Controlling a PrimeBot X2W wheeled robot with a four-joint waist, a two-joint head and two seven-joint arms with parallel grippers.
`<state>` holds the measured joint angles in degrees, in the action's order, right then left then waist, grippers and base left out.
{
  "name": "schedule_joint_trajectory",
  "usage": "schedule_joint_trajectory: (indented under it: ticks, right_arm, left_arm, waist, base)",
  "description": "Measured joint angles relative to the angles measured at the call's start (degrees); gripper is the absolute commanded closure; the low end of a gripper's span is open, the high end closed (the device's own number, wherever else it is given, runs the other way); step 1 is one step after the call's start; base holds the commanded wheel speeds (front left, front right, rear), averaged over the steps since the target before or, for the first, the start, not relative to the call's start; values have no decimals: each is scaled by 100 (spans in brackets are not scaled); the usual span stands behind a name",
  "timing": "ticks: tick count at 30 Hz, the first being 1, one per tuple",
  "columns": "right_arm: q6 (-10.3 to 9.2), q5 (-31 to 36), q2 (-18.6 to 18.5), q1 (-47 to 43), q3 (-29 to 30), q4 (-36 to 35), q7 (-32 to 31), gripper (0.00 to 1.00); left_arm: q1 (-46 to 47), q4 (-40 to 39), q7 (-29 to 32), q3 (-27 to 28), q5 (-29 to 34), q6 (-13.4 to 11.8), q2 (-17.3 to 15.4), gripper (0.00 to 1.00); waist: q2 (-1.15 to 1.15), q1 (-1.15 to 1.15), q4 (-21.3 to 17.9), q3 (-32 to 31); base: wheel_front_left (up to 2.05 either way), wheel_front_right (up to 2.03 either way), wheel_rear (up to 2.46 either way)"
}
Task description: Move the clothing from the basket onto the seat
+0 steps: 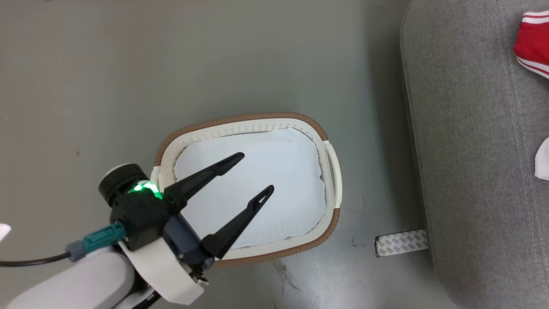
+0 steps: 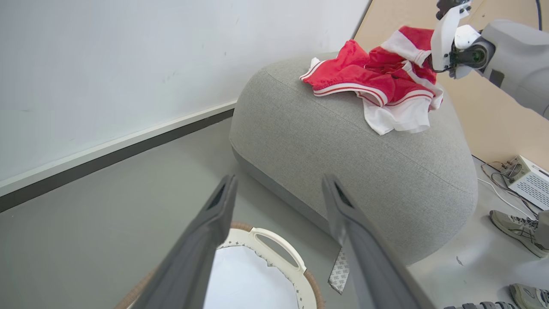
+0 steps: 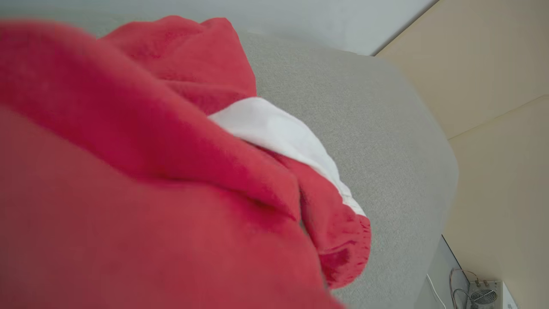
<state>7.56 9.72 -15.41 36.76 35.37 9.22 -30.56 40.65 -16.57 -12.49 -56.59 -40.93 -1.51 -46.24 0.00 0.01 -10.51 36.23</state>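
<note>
The off-white basket [image 1: 240, 120] with a brown rim stands on the grey floor, and inside it shows a flat white pad [image 1: 296, 193]. My left gripper [image 1: 256, 171] hovers open over it, nothing between its fingers; the left wrist view shows the left gripper [image 2: 279, 180] above the basket's handle [image 2: 279, 240]. Red and white clothing [image 2: 364, 77] lies piled on the grey seat [image 2: 343, 150]. My right gripper [image 2: 431, 60] sits at the pile's raised far end, shut on the clothing. Red clothing [image 3: 150, 171] hides its fingers in the right wrist view.
In the head view the seat [image 1: 472, 150] fills the right side, with red clothing [image 1: 532, 38] and a white piece [image 1: 542, 161] at its edge. A tape strip [image 1: 401, 242] lies on the floor. A person's shoe [image 2: 514, 225] and a white box [image 2: 529, 180] are beyond the seat.
</note>
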Motion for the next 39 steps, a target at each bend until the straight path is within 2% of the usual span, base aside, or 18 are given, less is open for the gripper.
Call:
schedule_joint_trajectory:
  ticks: [3,4,5,6,10,16,23,28,34,36,39]
  right_arm:
    - [0,-13,143,-158,65,-53,-94,100]
    - [0,-12,179,-201,63,-47,-115,87]
    - [0,-13,209,-226,53,-44,-105,56]
    - [0,-14,232,-236,36,-32,-54,0]
    - [0,-85,60,-358,-198,202,32,0]
    - [0,-742,-746,-830,-1192,406,-321,0]
    - [0,-1722,-1659,-1557,-1923,-92,-673,0]
    - [0,-2421,-2057,-1917,-2150,-681,-643,0]
    - [0,-3036,-1951,-2008,-2517,-1254,-67,0]
    - [0,-3140,-1782,-2001,-2631,-1392,225,0]
    - [0,-3017,-1311,-2011,-2588,-1589,915,0]
  left_arm:
    - [1,3,-14,26,-7,-4,-7,0]
    - [1,10,-15,34,-8,-5,-16,0]
    - [0,27,-20,37,-13,-7,-26,0]
    - [-5,52,-23,38,-32,-9,-31,0]
    - [-70,171,-40,16,-48,-14,12,0]
    - [-279,576,-129,15,-277,-111,301,0]
    - [-790,1121,-223,314,-746,-254,575,0]
    - [-1238,1386,-257,933,-1035,-471,597,0]
    - [-1975,1522,-264,2249,-974,-824,802,0]
    - [-2230,1533,-265,2681,-847,-889,903,0]
    - [-2587,1589,-265,3262,-638,-903,1129,0]
  waist:
    - [0,0,11,0]
    - [0,0,8,-2]
    - [0,0,1,-14]
    - [0,0,-7,-38]
    - [0,-1,-43,-234]
    - [0,-1,-87,-821]
    - [0,-2,-93,-1778]
    - [0,-3,-35,-2457]
    - [0,-4,146,-3093]
    - [0,-4,229,-3253]
    - [0,-4,410,-3409]
  base:
    - [0,0,0]
    - [0,0,0]
    - [0,0,0]
    - [0,0,0]
    - [0,0,0]
    - [0,0,0]
    - [0,0,0]
    - [0,0,0]
    - [0,0,0]
    - [0,0,0]
    - [0,0,0]
